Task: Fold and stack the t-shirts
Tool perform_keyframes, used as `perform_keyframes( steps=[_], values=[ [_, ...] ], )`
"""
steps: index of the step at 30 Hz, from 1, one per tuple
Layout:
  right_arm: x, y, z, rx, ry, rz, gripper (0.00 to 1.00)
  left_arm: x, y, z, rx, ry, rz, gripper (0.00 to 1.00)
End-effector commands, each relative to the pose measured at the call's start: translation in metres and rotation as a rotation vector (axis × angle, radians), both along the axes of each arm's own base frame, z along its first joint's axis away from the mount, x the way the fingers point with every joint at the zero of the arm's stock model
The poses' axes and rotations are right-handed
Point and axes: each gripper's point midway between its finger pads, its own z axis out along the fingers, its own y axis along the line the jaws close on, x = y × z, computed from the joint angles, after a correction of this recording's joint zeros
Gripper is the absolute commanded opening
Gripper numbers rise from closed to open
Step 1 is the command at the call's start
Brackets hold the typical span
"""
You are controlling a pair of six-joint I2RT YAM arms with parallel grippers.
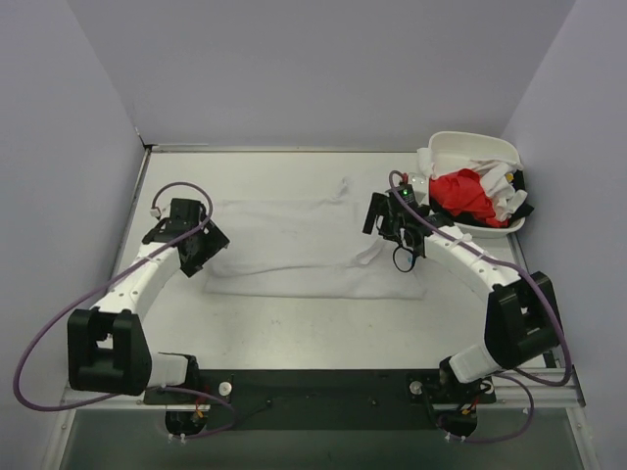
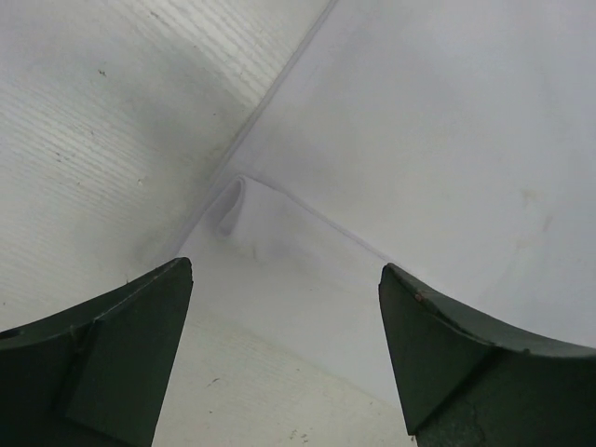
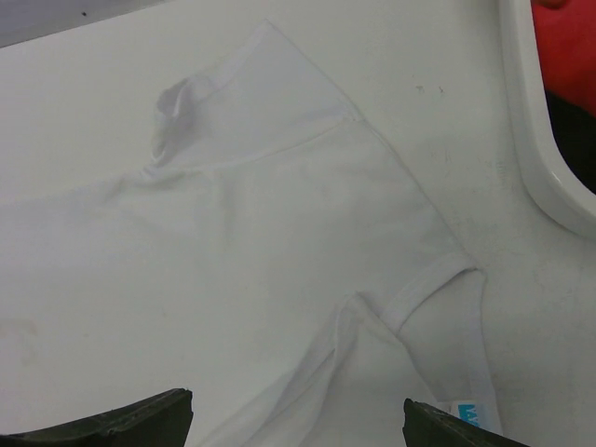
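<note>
The white t-shirt (image 1: 313, 250) lies partly folded on the table (image 1: 294, 328); soft, light and limp, it should sag unless pinched at hem or corners; the left gripper (image 2: 284, 358) hangs wide apart, empty, over its left edge; the right gripper (image 3: 298, 424), likewise parted and empty, hovers over the neck end; room lies toward the arms; the tub (image 1: 470, 143) holding the red t-shirt (image 1: 460, 191) crowds the right.

The blue neck label (image 3: 471, 411) on the white t-shirt (image 3: 279, 233) bears letters that cannot be read.
</note>
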Motion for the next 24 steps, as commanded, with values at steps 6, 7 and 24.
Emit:
perform_keyframes(
  steps=[6, 7, 24],
  values=[
    [-0.059, 0.024, 0.026, -0.067, 0.094, 0.158, 0.96, -0.012, -0.062, 0.039, -0.06, -0.104, -0.195, 0.92],
    [-0.064, 0.029, 0.024, -0.072, 0.11, 0.18, 0.96, -0.014, -0.065, 0.035, -0.065, -0.094, -0.198, 0.92],
    [-0.102, 0.085, -0.013, -0.087, 0.212, 0.345, 0.96, -0.007, -0.095, -0.021, -0.067, -0.001, -0.246, 0.9]
  ],
)
